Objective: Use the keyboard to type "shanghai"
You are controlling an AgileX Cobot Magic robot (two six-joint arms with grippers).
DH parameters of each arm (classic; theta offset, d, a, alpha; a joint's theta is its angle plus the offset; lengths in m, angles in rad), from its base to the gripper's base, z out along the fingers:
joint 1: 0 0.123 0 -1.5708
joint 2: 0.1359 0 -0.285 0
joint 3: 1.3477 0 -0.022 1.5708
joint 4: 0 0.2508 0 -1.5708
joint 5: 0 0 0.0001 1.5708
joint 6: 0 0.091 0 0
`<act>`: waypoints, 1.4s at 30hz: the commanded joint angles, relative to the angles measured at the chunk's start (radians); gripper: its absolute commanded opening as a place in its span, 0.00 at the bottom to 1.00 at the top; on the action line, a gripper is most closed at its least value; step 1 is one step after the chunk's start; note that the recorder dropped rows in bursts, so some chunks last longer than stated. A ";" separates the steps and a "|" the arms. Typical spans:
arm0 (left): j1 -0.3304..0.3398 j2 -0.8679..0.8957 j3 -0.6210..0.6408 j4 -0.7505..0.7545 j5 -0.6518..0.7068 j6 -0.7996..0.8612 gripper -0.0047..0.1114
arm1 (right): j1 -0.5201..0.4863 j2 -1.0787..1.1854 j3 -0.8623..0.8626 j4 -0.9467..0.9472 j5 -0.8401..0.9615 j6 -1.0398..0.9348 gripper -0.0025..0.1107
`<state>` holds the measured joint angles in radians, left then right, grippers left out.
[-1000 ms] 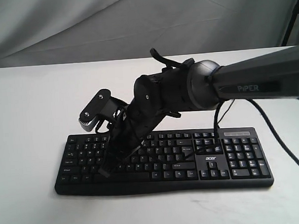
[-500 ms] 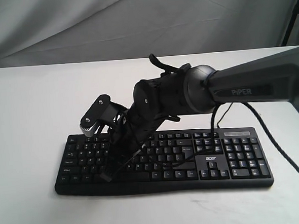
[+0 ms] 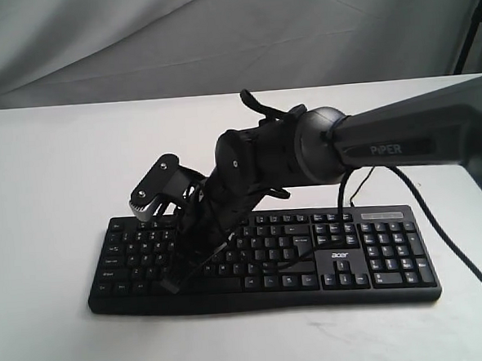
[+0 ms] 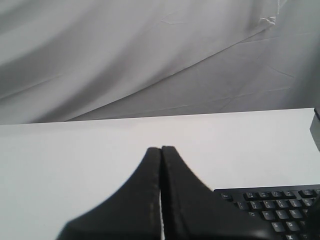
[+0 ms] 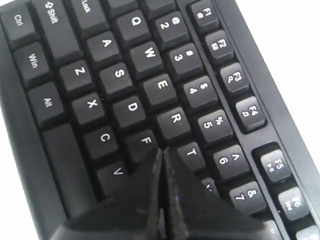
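The black acer keyboard [image 3: 376,254] lies across the front of the white table [image 3: 51,159]. My right arm reaches over it from the right, and my right gripper [image 3: 172,284] points down at the left half of the keys. In the right wrist view the right gripper [image 5: 161,150] is shut and empty, its joined tips sitting between the F key [image 5: 145,141] and the T key [image 5: 190,152] and hiding the key below them. Whether they touch a key I cannot tell. My left gripper [image 4: 161,148] is shut and empty above bare table, with a corner of the keyboard [image 4: 272,207] beside it.
A thin black cable [image 3: 346,192] runs back from the keyboard's rear edge, and a thicker arm cable [image 3: 453,237] trails off to the right. A grey cloth backdrop [image 3: 216,35] hangs behind the table.
The right arm's elbow and wrist have sunk slightly, and the gripper tip has come down a little toward the left keys. The keyboard has stayed put.
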<state>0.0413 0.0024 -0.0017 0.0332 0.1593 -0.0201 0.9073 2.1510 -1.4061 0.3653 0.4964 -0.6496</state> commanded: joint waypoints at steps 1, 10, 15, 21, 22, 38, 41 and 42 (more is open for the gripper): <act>-0.006 -0.002 0.002 0.000 -0.006 -0.003 0.04 | 0.000 -0.041 -0.003 -0.006 0.018 -0.004 0.02; -0.006 -0.002 0.002 0.000 -0.006 -0.003 0.04 | -0.003 -0.066 0.020 -0.072 0.037 0.066 0.02; -0.006 -0.002 0.002 0.000 -0.006 -0.003 0.04 | -0.003 -0.066 0.039 -0.068 0.009 0.068 0.02; -0.006 -0.002 0.002 0.000 -0.006 -0.003 0.04 | -0.010 -0.066 0.039 -0.079 0.009 0.073 0.02; -0.006 -0.002 0.002 0.000 -0.006 -0.003 0.04 | -0.010 -0.066 0.039 -0.079 0.009 0.073 0.02; -0.006 -0.002 0.002 0.000 -0.006 -0.003 0.04 | -0.014 -0.032 0.044 -0.077 -0.003 0.075 0.02; -0.006 -0.002 0.002 0.000 -0.006 -0.003 0.04 | -0.014 -0.029 0.044 -0.076 -0.003 0.075 0.02; -0.006 -0.002 0.002 0.000 -0.006 -0.003 0.04 | -0.014 -0.029 0.044 -0.076 -0.003 0.075 0.02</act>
<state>0.0413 0.0024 -0.0017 0.0332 0.1593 -0.0201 0.8975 2.1174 -1.3683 0.2926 0.4998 -0.5743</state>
